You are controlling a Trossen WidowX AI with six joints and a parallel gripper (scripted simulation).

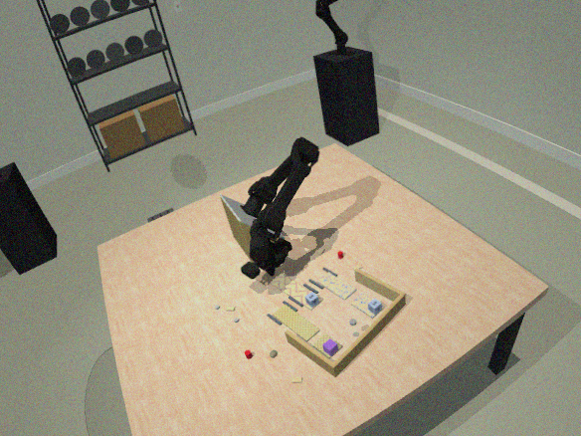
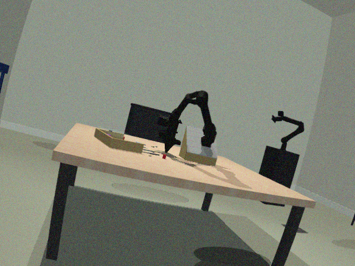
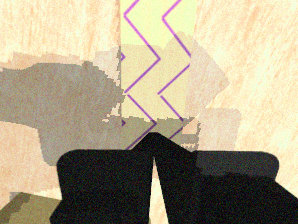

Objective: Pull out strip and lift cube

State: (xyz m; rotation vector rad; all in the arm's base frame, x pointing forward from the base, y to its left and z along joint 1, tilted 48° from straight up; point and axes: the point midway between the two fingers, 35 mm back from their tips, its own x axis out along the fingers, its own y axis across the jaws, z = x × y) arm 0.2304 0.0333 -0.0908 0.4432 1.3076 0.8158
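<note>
My gripper (image 1: 271, 273) (image 2: 166, 152) (image 3: 153, 137) is shut and empty, its tips low over the near part of the zigzag strip (image 1: 294, 289) (image 3: 142, 30). Whether the tips touch it cannot be told. A blue-grey cube (image 1: 311, 299) with dark marks sits at that strip's far end, between the middle rails. A dotted strip (image 1: 338, 286) lies to one side, with a gap before a separate piece bearing another marked blue-grey cube (image 1: 375, 306). A cross-hatched strip (image 1: 296, 323) lies on the other side; a purple cube (image 1: 329, 346) sits on a separate piece beyond it.
A low wooden wall (image 1: 370, 337) (image 2: 127, 146) encloses the far side of the strips. Short dark rails (image 1: 275, 319) stand beside the strips. Red pieces (image 1: 340, 255) (image 1: 248, 354) and small pebbles (image 1: 274, 353) lie outside. A slanted panel (image 1: 235, 226) (image 2: 194, 143) stands by the arm's base.
</note>
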